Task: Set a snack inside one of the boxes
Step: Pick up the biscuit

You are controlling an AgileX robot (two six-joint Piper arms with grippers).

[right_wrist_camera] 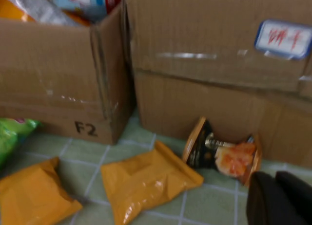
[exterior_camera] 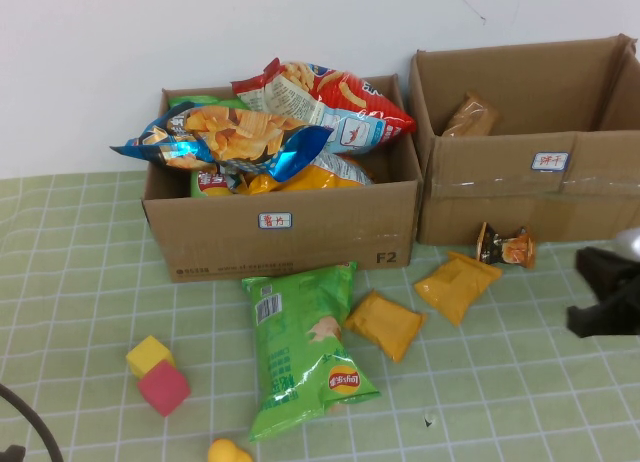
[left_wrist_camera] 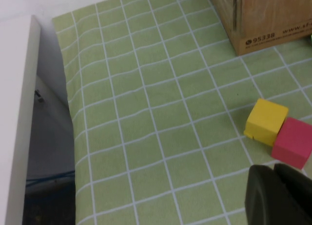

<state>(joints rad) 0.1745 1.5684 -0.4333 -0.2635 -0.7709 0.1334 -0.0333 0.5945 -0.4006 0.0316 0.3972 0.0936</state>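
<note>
Two open cardboard boxes stand at the back. The left box is heaped with chip bags. The right box holds one brown packet. On the cloth in front lie a green chip bag, two orange packets and a small black-and-orange snack against the right box. My right gripper is shut and empty at the table's right edge, close to the small snack. My left gripper is shut and empty, low at the front left by the blocks.
A yellow block and a pink block sit at the front left, also in the left wrist view. A yellow object shows at the front edge. A white wall runs behind the boxes.
</note>
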